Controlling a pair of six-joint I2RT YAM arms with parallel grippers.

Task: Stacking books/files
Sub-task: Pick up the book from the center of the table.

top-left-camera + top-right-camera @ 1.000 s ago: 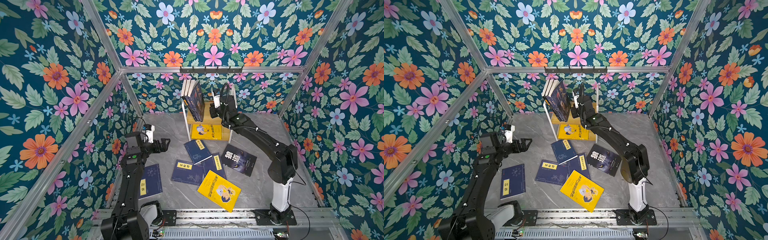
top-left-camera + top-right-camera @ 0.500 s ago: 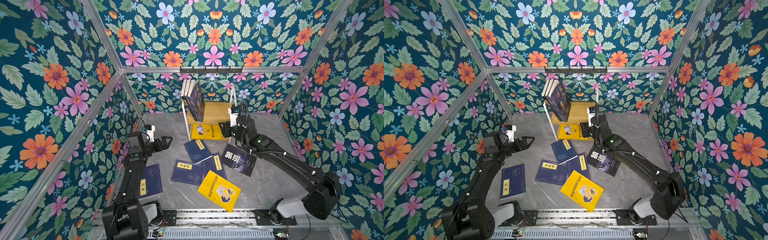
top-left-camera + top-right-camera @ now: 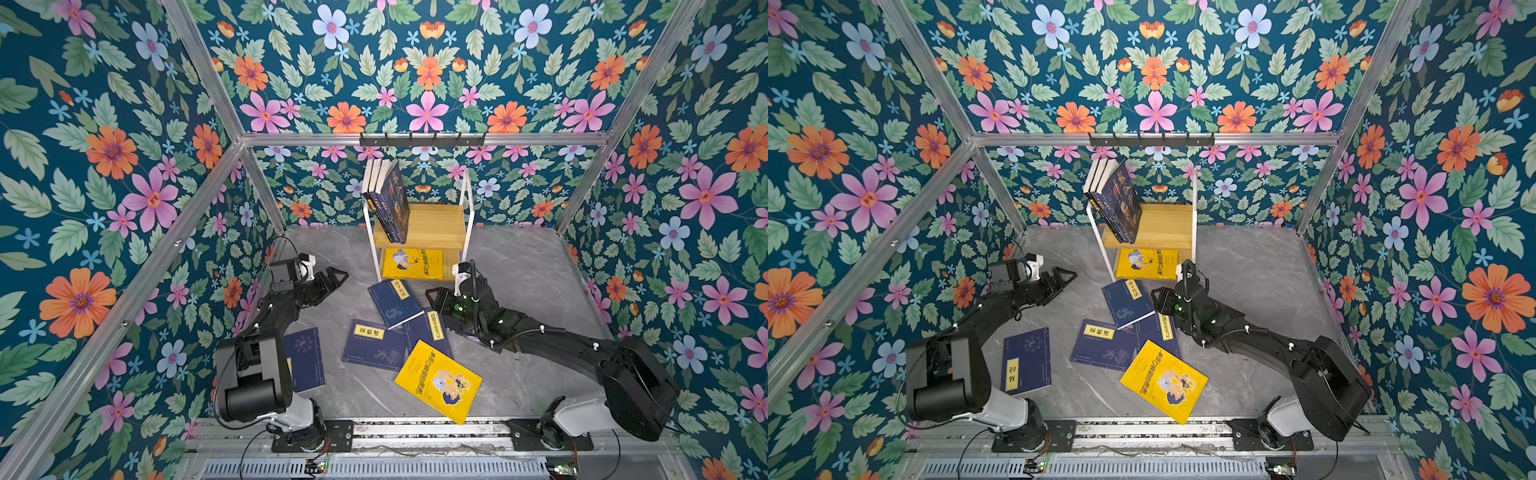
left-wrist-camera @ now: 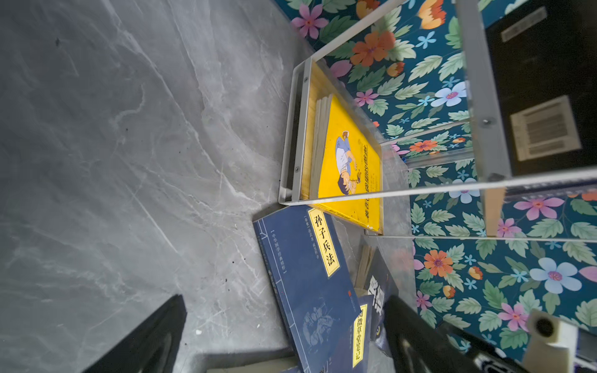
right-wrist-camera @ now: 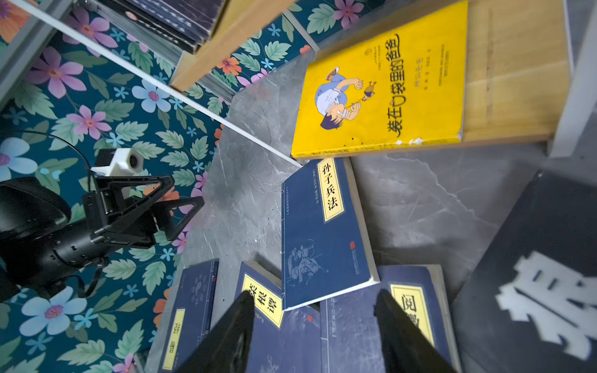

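Several books lie on the grey floor: a navy one with a yellow label (image 3: 395,305) (image 5: 323,232) rests on two more navy ones (image 3: 374,345) (image 3: 428,332). A yellow cartoon book (image 3: 438,382) lies in front of them and a navy book (image 3: 1025,361) beside the left arm. A black book with white characters (image 5: 533,274) sits under my right arm. My right gripper (image 3: 432,295) (image 5: 315,295) hangs open and empty just over the navy pile. My left gripper (image 3: 336,276) (image 4: 286,300) is open and empty, left of the pile above bare floor.
A white-framed shelf (image 3: 467,216) with wooden boards stands at the back. Three books (image 3: 390,199) lean on its upper board and a yellow cartoon book (image 3: 413,264) lies flat on its lower one. Floral walls close in on three sides, with a metal rail (image 3: 415,428) along the front.
My right arm has come away from the shelf and dropped low over the floor books, its jaws spreading wider. The left arm has also come down and shifted a little sideways.
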